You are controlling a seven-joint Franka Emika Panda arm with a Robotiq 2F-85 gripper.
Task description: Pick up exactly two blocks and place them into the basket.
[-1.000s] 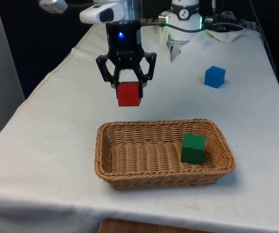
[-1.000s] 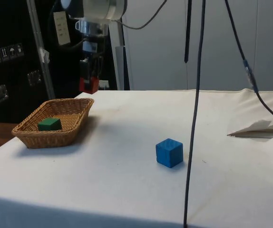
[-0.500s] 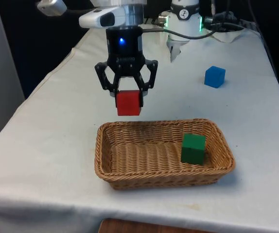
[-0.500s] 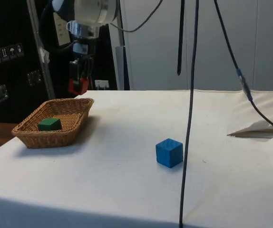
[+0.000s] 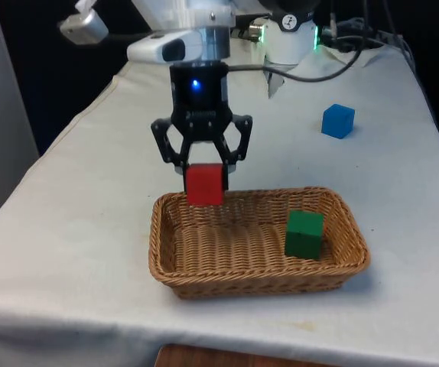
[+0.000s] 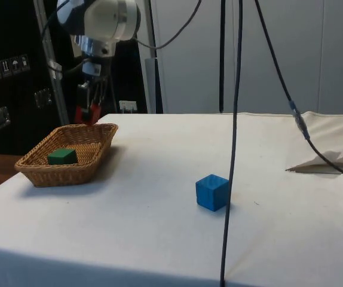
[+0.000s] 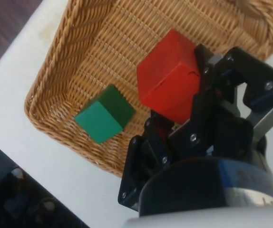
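My gripper point(image 5: 203, 174) is shut on a red block point(image 5: 204, 185), holding it in the air just above the far rim of the wicker basket point(image 5: 166, 252). The side view puts the red block point(image 6: 85, 113) over the basket point(image 6: 40, 173) at its far end. From the wrist, the red block point(image 7: 167, 76) hangs over the woven floor of the basket point(image 7: 74, 52). A green block point(image 5: 304, 234) lies inside the basket toward the front view's right, also seen as the green block point(image 6: 62, 156) and green block point(image 7: 104, 114). A blue block point(image 5: 337, 121) sits on the cloth.
The blue block point(image 6: 212, 192) stands alone on the white cloth, well away from the basket. Black cables point(image 6: 234, 119) hang down in the side view. Cables and a crumpled cloth point(image 5: 357, 46) lie at the table's far end.
The gripper has carried the red block toward the basket and lower, from over the bare cloth to just above the basket's far rim. The green and blue blocks have stayed put.
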